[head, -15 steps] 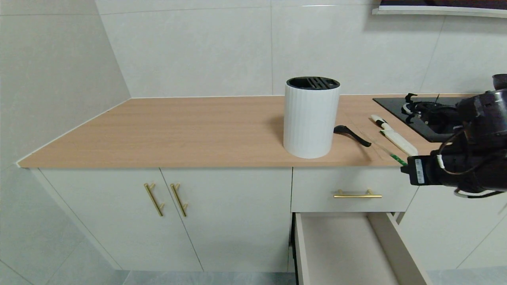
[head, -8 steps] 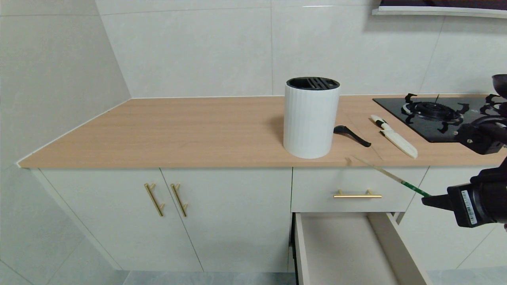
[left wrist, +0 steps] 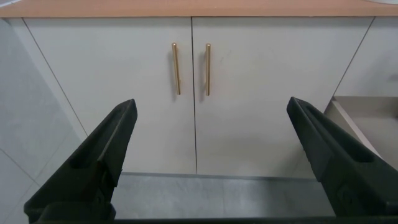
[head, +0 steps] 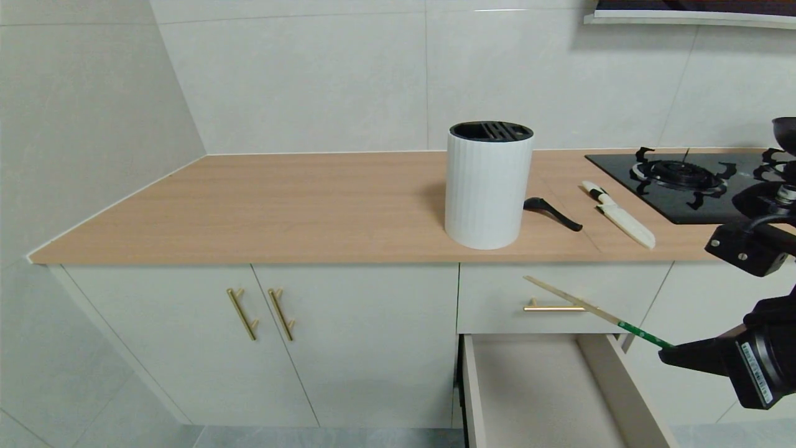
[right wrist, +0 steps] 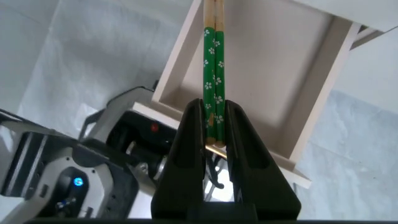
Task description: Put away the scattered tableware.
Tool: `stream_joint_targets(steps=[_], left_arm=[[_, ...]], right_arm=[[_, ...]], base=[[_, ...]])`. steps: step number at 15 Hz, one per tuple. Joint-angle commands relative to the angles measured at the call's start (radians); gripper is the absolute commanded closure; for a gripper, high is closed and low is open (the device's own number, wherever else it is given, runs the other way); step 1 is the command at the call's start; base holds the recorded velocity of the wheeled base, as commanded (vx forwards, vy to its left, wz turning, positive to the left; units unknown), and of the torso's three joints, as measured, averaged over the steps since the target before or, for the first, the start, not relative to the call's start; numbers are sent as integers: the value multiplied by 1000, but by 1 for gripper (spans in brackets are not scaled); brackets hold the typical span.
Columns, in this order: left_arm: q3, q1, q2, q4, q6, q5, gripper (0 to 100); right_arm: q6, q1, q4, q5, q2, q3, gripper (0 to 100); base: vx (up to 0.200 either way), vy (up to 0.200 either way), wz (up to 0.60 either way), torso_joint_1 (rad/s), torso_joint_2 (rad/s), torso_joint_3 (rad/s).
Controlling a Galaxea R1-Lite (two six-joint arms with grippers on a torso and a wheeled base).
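The right gripper (head: pixel 666 356) pinches the chopsticks (head: pixel 591 308) by their green end, and they slant left and upward above the open drawer (head: pixel 612 386), which lies below and left of it.

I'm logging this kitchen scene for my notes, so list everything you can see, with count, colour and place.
counter: 1, wood-brown, along the tiled wall
holder: 1, white with a black top, upright on the counter
spoon: 1, black, on the counter right of the holder
knife: 1, white, on the counter between spoon and stove
stove: 1, black, at the counter's right end
doors: 2, white with gold handles, under the counter
closed drawer: 1, white with a gold handle, under the holder
open drawer: 1, white, pulled out below the closed one
chopsticks: 2, green and beige, above the open drawer
left gripper: black, open, facing the doors
right gripper: black, shut on the chopsticks
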Motion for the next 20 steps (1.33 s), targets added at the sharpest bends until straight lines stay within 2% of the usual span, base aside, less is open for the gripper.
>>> stream_joint_targets(steps=[1, 11, 20], left_arm=[[0, 0, 1, -1, 0, 2, 0], [0, 0, 1, -1, -1, 0, 0], [0, 0, 1, -1, -1, 2, 0]], right_arm=[[-1, 0, -1, 0, 12, 8, 100], [-1, 0, -11, -4, 43, 20, 100], [0, 0, -27, -9, 101, 33, 100]], base=[[0, 0, 0, 0, 0, 0], [0, 0, 0, -9, 20, 14], [0, 0, 0, -169, 439, 274]])
